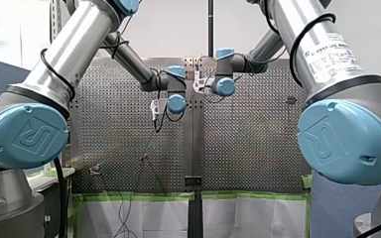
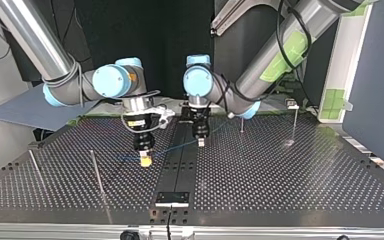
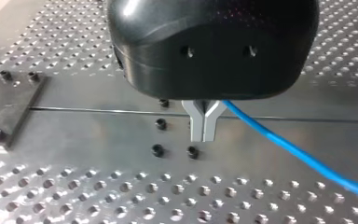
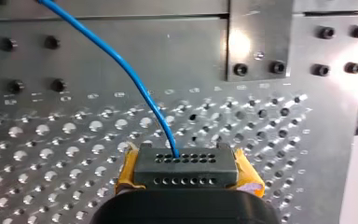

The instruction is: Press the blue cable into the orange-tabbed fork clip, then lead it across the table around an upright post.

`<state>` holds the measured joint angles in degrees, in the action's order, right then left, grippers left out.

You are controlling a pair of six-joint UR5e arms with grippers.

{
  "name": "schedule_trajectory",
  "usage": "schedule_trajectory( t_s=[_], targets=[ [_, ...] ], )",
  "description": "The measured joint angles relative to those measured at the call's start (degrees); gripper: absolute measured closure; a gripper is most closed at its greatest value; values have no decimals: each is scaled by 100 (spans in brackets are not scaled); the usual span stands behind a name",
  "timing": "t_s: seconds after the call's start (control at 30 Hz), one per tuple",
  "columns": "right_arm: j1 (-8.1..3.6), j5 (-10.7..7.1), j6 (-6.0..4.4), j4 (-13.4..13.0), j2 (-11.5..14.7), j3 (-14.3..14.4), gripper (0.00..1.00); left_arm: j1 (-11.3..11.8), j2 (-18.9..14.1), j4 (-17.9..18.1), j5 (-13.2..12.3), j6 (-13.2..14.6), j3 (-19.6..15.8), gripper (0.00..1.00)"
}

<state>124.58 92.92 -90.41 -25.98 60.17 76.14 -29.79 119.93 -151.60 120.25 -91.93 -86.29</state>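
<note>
The thin blue cable [image 2: 172,148] spans the table's dark middle strip between both grippers. My left gripper [image 2: 200,143], black with metal fingers [image 3: 204,126], is shut just above the plate; the blue cable [image 3: 284,144] leaves it sideways. My right gripper [image 2: 145,161] has yellow pads [image 4: 129,172] and is shut on the blue cable [image 4: 130,74], which runs ahead from between them. A small clip-like fixture [image 2: 292,104] stands at the top view's far right; I cannot make out an orange tab. Upright posts [image 2: 96,171] [image 2: 242,125] rise from the plate.
Another thin post [image 2: 35,167] leans at the top view's left and one [image 2: 294,122] stands below the fixture. A bolted black bracket [image 2: 172,198] sits at the near end of the middle strip. Both arms [image 1: 129,59] [image 1: 258,52] reach over the table's centre.
</note>
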Motion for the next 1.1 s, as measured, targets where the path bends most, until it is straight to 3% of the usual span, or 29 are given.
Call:
schedule_trajectory(
  t_s=[0.17, 0.47, 1.1],
  targets=[
    [-7, 5, -12, 8, 45, -1, 100, 1, -1, -188, 40, -79, 244, 100],
    [-157, 7, -70, 28, 170, 0, 100, -1, -1, -482, 95, -117, 669, 100],
    [-359, -2, -121, 145, 335, -156, 100, -112, -3, -1128, 102, 98, 1469, 100]
  ],
)
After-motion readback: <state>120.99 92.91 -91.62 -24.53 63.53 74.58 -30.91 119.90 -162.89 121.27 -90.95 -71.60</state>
